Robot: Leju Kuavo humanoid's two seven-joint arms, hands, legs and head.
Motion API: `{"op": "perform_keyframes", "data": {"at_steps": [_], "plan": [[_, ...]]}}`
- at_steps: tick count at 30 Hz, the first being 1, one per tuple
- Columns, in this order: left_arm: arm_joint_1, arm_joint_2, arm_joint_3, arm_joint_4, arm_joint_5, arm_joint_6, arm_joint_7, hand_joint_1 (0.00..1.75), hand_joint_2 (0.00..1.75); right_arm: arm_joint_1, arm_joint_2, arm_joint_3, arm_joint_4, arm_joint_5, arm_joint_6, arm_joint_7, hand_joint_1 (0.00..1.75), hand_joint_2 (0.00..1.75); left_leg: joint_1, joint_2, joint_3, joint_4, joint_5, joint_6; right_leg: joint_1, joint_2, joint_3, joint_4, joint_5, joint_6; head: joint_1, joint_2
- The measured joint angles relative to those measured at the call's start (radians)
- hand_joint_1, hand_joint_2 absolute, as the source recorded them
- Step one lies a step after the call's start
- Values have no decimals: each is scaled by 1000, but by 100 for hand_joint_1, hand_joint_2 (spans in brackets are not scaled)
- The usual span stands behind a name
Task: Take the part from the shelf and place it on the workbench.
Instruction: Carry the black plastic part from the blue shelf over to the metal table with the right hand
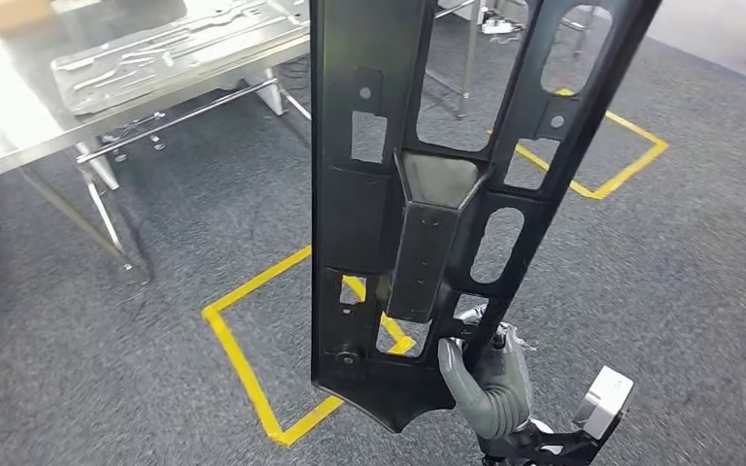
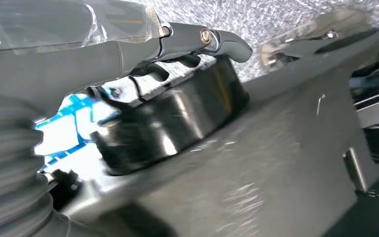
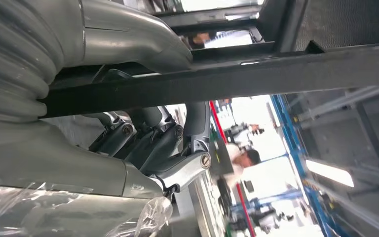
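Black part (image 1: 427,194): you see a long, flat, dark panel with many cut-outs, held upright and slightly tilted in front of the head camera, above the floor.
Right hand (image 1: 486,383): grips the part near its lower end; the grey thumb lies against the near face and the fingers wrap the outer right edge beside a cut-out. In the right wrist view the hand (image 3: 143,143) closes around a dark bar of the part (image 3: 237,79), thumb on one side, darker fingers on the other.
Left hand (image 2: 177,54): you see the thumb and dark fingers hang open over a round black component (image 2: 172,118); whether they touch or grip it, you cannot tell.
Workbench (image 1: 19,126): shiny metal table to the upper left in the head view, well apart from the part.
Stamped sheet (image 1: 175,49): a pressed metal panel lies flat on the workbench.
Floor (image 1: 155,252): grey carpet with yellow tape lines (image 1: 243,359) behind and below the part.
Background: a person (image 3: 242,158) appears, blurred, in the right wrist view.
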Motion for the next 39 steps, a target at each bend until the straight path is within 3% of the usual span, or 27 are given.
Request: {"op": "perform_keyframes", "data": {"at_steps": [1, 2, 3, 5, 7, 8, 10, 12, 14, 15, 16, 17, 18, 20, 22, 25, 27, 28, 30, 31, 32, 33, 34, 36, 37, 39], "plan": [[0, 0, 2, 0, -1, 1, 1, 0, 175, 2, -1, 0, 0, 0, 0, 0, 175, 175, 1, 3, -19, 35, -4, -1, 0, -13, 3, 0, -3, -1, 0, 0], [0, 0, 3, 0, -1, 1, 2, 0, 175, 3, -2, 0, 0, -1, 0, 0, 175, 175, 3, 4, -17, 28, 11, -2, 0, -26, 7, 0, -6, -2, 0, 0], [1, 0, 4, 0, -1, 1, 3, 0, 175, 3, -2, 0, 0, -1, 0, 0, 175, 175, 4, 10, 5, -21, 43, -1, 0, -38, 12, 0, -10, 0, 0, 0], [4, 2, 4, 0, -1, 3, 6, 0, 175, 3, -3, 0, -2, -1, 0, 0, 175, 175, -1, 50, 75, -174, 115, 7, 5, -57, 23, 0, -19, 6, 0, 0], [7, 3, 5, 1, 0, 3, 10, 0, 175, 6, -5, -1, -5, -2, -1, 0, 175, 175, -9, 83, 112, -261, 144, 20, 11, -74, 30, 1, -27, 15, 0, 0], [7, 4, 5, 1, 2, 3, 10, 0, 175, 7, -6, -2, -6, -2, -1, 1, 175, 175, -13, 82, 112, -269, 142, 24, 14, -84, 32, 0, -30, 20, 0, 0], [9, 3, 6, 1, 12, 0, 6, 0, 175, 9, -8, -2, -9, -3, -2, 1, 175, 175, -11, 57, 112, -273, 145, 32, 12, -96, 37, 1, -37, 30, 1, 0], [9, 1, 9, 1, 23, -3, 0, 0, 175, 12, -10, -4, -12, -3, -1, 2, 175, 175, -4, 34, 117, -280, 149, 42, 9, -59, 24, 45, -69, 40, 2, 0], [8, -1, 11, 1, 30, -4, -6, 0, 175, 18, -13, -5, -15, -7, 0, 2, 175, 175, 0, 17, 121, -281, 150, 49, 7, -6, -37, 170, -130, 46, 5, 0], [8, -2, 12, 1, 33, -3, -10, 0, 175, 22, -15, -5, -16, -10, 0, 1, 175, 175, 0, 9, 122, -281, 149, 51, 7, 6, -76, 242, -156, 48, 6, 0], [9, -3, 13, 1, 33, -1, -15, 0, 175, 25, -17, -6, -16, -15, -1, 0, 175, 175, 0, 0, 123, -281, 148, 52, 7, 10, -108, 292, -165, 49, 6, 0], [11, -4, 14, 1, 31, 4, -20, 0, 175, 29, -18, -7, -17, -18, -2, -2, 175, 175, 0, -8, 124, -280, 147, 52, 7, 11, -123, 304, -153, 50, 6, 0], [12, -6, 16, 1, 27, 10, -25, 0, 175, 31, -19, -8, -18, -19, -5, -3, 175, 175, 1, -17, 127, -280, 145, 51, 6, 11, -117, 274, -122, 50, 6, 0], [14, -9, 18, 1, 18, 25, -33, 0, 175, 37, -21, -12, -21, -16, -14, -5, 175, 175, 3, -29, 135, -279, 137, 45, 3, 17, -61, 129, -40, 50, 6, 0], [15, -11, 19, 1, 11, 38, -39, 0, 175, 41, -23, -15, -25, -8, -21, -5, 175, 175, -1, -36, 138, -276, 127, 36, 1, 27, -18, 26, 0, 42, 6, 0], [19, -10, 19, 1, 3, 51, -51, 0, 175, 44, -24, -16, -29, 3, -25, -5, 175, 175, -3, -37, 138, -275, 118, 26, 4, 29, -12, 10, -3, 22, 5, 0], [21, -9, 19, 1, -1, 55, -64, 0, 175, 45, -24, -16, -32, 13, -26, -6, 175, 175, 0, -22, 125, -237, 95, 16, 3, 24, -5, 8, -6, 9, 4, 0], [22, -8, 20, 1, -2, 55, -70, 0, 175, 45, -24, -16, -33, 17, -27, -7, 175, 175, 1, -12, 102, -186, 70, 10, 2, 21, -1, 8, -8, 3, 4, 0], [19, -6, 20, 1, -2, 55, -76, 0, 175, 46, -24, -16, -33, 20, -27, -8, 175, 175, 2, 3, 26, -39, 11, 1, 3, 16, 6, 8, -15, -3, 4, 0], [18, -5, 20, 1, 0, 55, -78, 0, 175, 46, -24, -16, -33, 21, -27, -8, 175, 175, 3, 5, -8, 22, -6, 0, 4, 14, 10, 8, -20, -4, 4, 0], [16, -5, 21, 1, 1, 55, -79, 0, 175, 45, -23, -16, -33, 22, -27, -8, 175, 175, 2, 6, -27, 50, -4, 0, 5, 11, 17, 8, -26, -5, 4, 0], [16, -4, 22, 1, 4, 54, -79, 0, 175, 42, -21, -15, -32, 22, -27, -8, 175, 175, 2, 6, -26, 35, 19, 3, 5, 8, 26, 8, -32, -4, 4, 0], [17, -1, 24, 1, 6, 51, -79, 0, 175, 35, -17, -14, -31, 22, -27, -8, 175, 175, 2, 7, -5, -19, 59, 7, 6, 7, 36, 8, -39, -3, 4, 0], [21, 10, 27, 1, 7, 39, -80, 0, 175, 17, -6, -9, -25, 25, -27, -10, 175, 175, -4, 18, 56, -169, 135, 20, 10, 5, 54, 6, -53, 1, 4, 0], [23, 17, 28, 1, 7, 33, -81, 0, 175, 8, -1, -7, -21, 27, -28, -12, 175, 175, -8, 23, 77, -221, 152, 27, 11, 5, 58, 5, -59, 4, 3, 0], [24, 31, 28, 1, 1, 28, -84, 0, 175, -6, 7, -2, -12, 33, -34, -16, 175, 175, -15, 26, 91, -258, 148, 37, 13, 2, 64, 4, -61, 14, 4, 0]]}}
